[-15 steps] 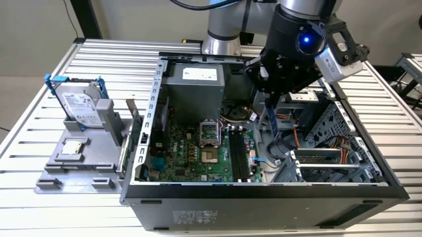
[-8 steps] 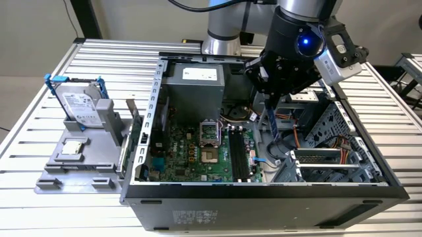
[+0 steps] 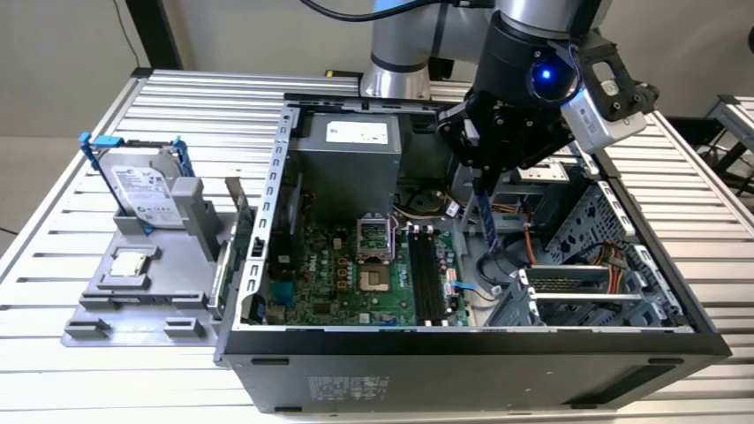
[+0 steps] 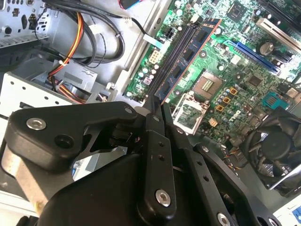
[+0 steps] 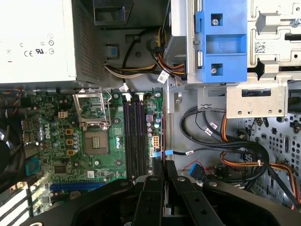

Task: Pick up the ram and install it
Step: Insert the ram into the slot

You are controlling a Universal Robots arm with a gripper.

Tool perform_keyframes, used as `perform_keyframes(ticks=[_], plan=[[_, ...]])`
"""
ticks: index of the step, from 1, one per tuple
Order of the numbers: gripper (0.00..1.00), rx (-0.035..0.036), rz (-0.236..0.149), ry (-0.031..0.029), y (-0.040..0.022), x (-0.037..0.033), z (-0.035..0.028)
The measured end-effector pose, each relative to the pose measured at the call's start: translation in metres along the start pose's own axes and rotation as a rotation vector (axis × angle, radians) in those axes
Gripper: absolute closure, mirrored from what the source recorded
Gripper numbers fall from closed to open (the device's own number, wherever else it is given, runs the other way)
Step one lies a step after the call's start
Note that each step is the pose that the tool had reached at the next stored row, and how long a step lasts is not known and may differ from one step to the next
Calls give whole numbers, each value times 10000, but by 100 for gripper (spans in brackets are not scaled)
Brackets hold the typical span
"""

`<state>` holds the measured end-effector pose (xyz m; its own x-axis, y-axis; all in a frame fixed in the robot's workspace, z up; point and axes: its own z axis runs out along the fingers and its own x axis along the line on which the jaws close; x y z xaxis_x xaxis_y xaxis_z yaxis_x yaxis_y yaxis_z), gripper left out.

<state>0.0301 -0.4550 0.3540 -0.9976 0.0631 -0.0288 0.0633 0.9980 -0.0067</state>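
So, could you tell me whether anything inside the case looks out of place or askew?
Only the processor socket: its metal frame stands flipped open. The ram, clamped in the tool, runs parallel to the slots.

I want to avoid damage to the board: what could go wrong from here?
1. The ram, clamped in the end effector, appears offset from the slots; pressing down like this could hit the motherboard.
2. Loose cables lie near its lower edge and might snag.
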Motion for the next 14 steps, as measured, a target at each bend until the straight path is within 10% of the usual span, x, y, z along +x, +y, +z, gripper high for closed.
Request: perform_keyframes(ticks=[14], plan=[[100,2,128,2,0,6,75]])
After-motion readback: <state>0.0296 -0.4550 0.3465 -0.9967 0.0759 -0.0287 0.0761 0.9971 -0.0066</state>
